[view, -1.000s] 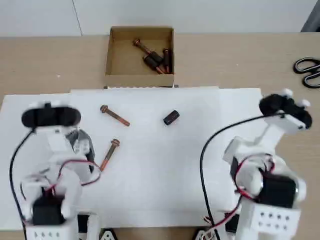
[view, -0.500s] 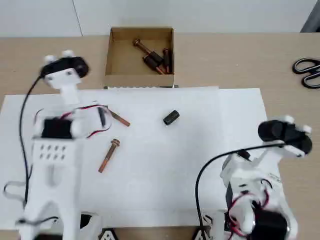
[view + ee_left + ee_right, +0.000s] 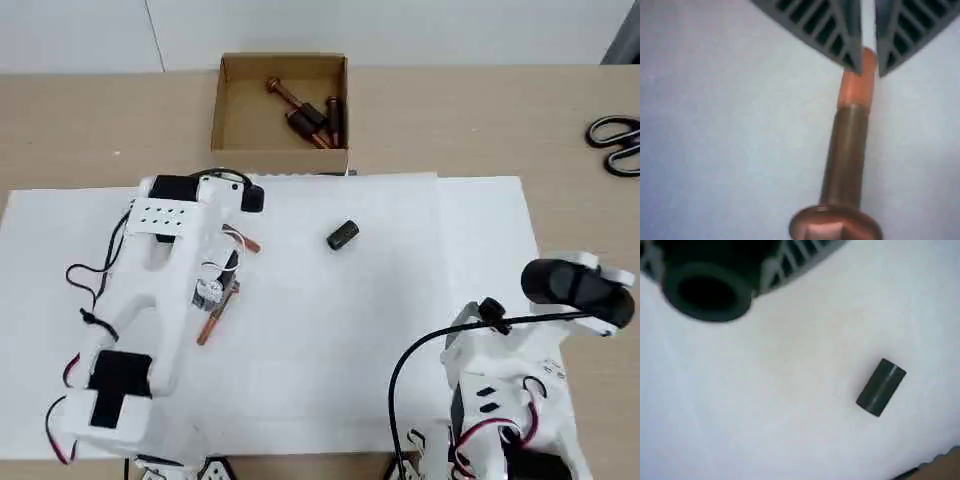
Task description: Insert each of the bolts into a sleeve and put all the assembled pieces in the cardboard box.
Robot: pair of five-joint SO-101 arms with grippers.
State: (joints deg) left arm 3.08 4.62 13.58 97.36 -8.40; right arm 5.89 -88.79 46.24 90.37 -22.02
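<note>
Since the right hand (image 3: 715, 267) is clenched on a black sleeve (image 3: 707, 292) with its bore showing open, the step in hand looks to be picking up a bolt (image 3: 847, 150) to feed into it. That bolt lies flat on the white sheet (image 3: 400, 350), toward the sheet's left edge. The left hand (image 3: 868, 62) is down over the shank end, opposite the head. I cannot tell whether it is clenched on the bolt or released.

A grip right at the tip would probably block the end that must enter the bore. Taking the bolt nearer its head would leave the shank free. It should be lifted level and brought in line with the bore before pushing.

A second bolt (image 3: 247, 243) lies just beside the left arm and could be knocked. A spare sleeve (image 3: 343, 235) waits near the sheet's far edge. The cardboard box (image 3: 215, 110) stands on the tabletop (image 3: 450, 120) beyond that edge, with assembled pieces (image 3: 310, 115) inside.
</note>
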